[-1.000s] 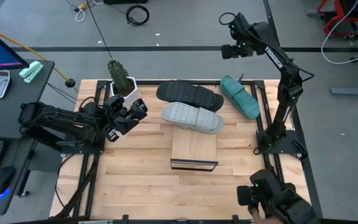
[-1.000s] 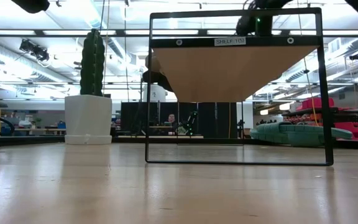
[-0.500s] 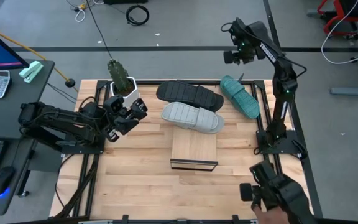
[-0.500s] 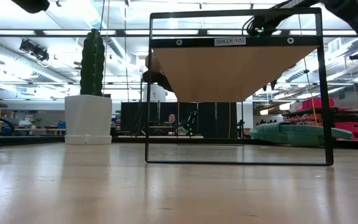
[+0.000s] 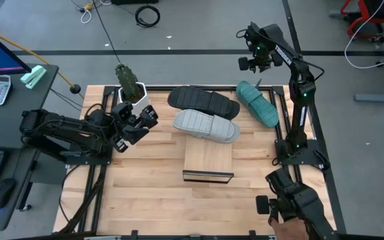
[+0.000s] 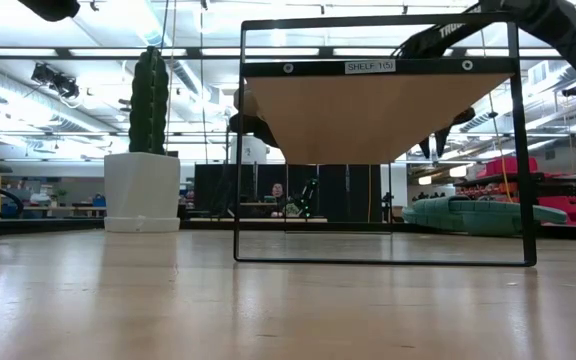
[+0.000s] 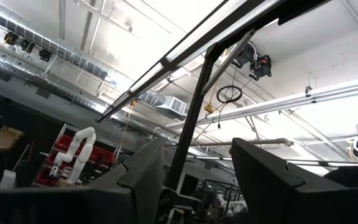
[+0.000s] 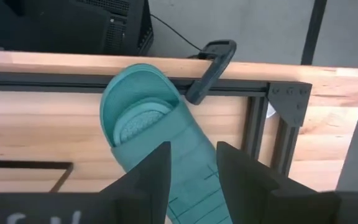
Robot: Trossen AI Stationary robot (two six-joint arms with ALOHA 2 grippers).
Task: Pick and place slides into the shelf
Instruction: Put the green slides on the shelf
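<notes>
Shelf (image 6: 378,110) label — "SHELF 1(S)"; teal slide (image 6: 483,215) beside.

Bare tabletop (image 5: 152,187) before the shelf (image 5: 209,160); slides (image 5: 205,125) crowd behind.

3 sandals lie along the table's far edge (1 black (image 5: 203,101), 1 grey (image 5: 206,125), 1 teal (image 5: 257,103)), plus 1 shelf (image 5: 209,157), 1 potted cactus (image 5: 129,83) and 2 arms.
</notes>
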